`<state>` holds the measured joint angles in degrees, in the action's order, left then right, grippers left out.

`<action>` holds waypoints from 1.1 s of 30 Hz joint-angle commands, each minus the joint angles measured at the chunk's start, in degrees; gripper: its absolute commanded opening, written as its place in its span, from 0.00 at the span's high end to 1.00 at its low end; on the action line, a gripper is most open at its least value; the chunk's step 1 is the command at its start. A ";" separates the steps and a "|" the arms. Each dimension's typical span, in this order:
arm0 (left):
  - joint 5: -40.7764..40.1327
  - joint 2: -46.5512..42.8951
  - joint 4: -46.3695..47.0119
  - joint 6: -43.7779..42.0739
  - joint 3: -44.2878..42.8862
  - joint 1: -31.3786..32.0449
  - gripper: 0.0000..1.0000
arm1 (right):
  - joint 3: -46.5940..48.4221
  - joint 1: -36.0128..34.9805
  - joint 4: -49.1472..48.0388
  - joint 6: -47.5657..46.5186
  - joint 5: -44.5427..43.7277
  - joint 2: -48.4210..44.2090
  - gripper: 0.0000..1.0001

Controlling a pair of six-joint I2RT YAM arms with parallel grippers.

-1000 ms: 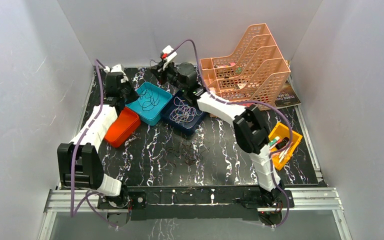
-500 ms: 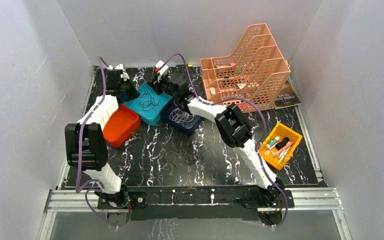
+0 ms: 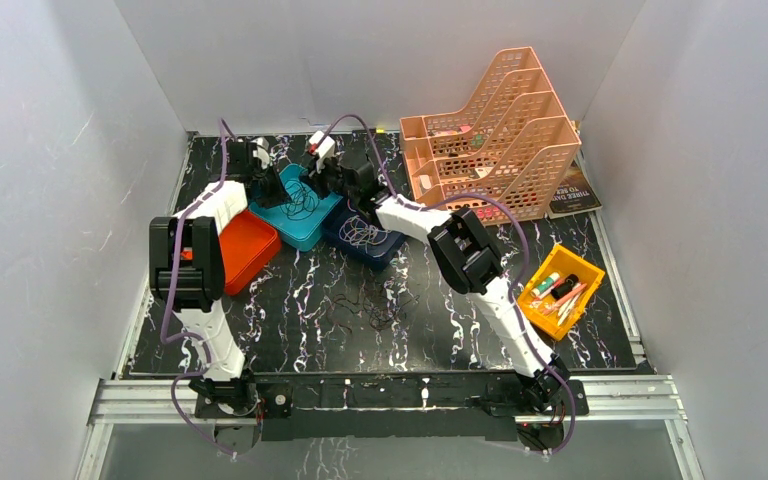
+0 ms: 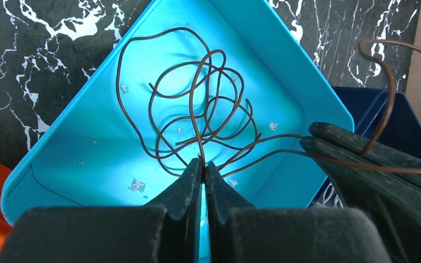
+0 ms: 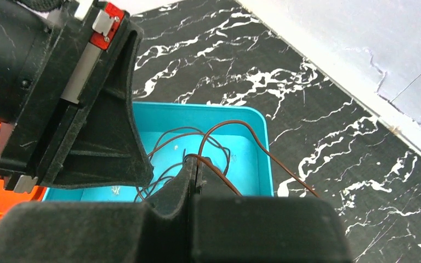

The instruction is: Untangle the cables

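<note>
- The work surface is a black, white-veined table (image 3: pixel 290 310) enclosed by plain pale walls (image 3: pixel 60 200).
- The brown cables (image 4: pixel 197 109) lie as a loose coil of open loops in the teal tray (image 4: pixel 318 98). The whitish cables (image 3: pixel 363 234) lie in the navy tray (image 3: pixel 388 255) just beside it. A bunch of dark cables (image 3: pixel 375 305) lies on the bare table, well apart from both trays.
- The left gripper (image 4: pixel 203 163) is closed, with its tips pinching one brown strand where the strand rises out of the coil.
- The right gripper (image 5: pixel 195 165) is likewise clamped on a brown strand, which arcs away over the teal tray's rim. You cannot tell whether both grippers hold the same strand.
- Expect the strands to be very light, thin and springy. They hold their curl, so they will probably snag on neighbouring loops rather than drape.
- Expect a smooth jacket. A strand this thin may slip through the pads under tension.
- Take hold of a single strand near a free end or an outer loop, never at a crossing.
- Draw the grippers apart slowly, and check that the whole coil does not lift with them.
</note>
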<state>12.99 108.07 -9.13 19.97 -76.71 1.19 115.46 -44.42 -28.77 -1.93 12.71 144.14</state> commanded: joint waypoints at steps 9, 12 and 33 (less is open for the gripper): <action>0.50 -0.30 0.84 -1.42 1.38 -0.48 1.00 | -0.79 -0.93 3.56 -3.36 1.44 -1.07 0.79; -1.10 -0.26 0.35 -1.76 1.55 -0.49 1.00 | -4.41 -0.93 1.27 -3.68 0.37 -4.38 0.66; -4.31 1.99 -2.16 -1.60 -0.40 -1.61 1.00 | -29.51 -0.93 -2.54 -7.96 -8.98 -29.07 0.27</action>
<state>8.49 110.10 -9.63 18.61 -75.40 0.34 93.41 -45.12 -26.28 -9.34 8.45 122.02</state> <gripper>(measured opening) 0.013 0.721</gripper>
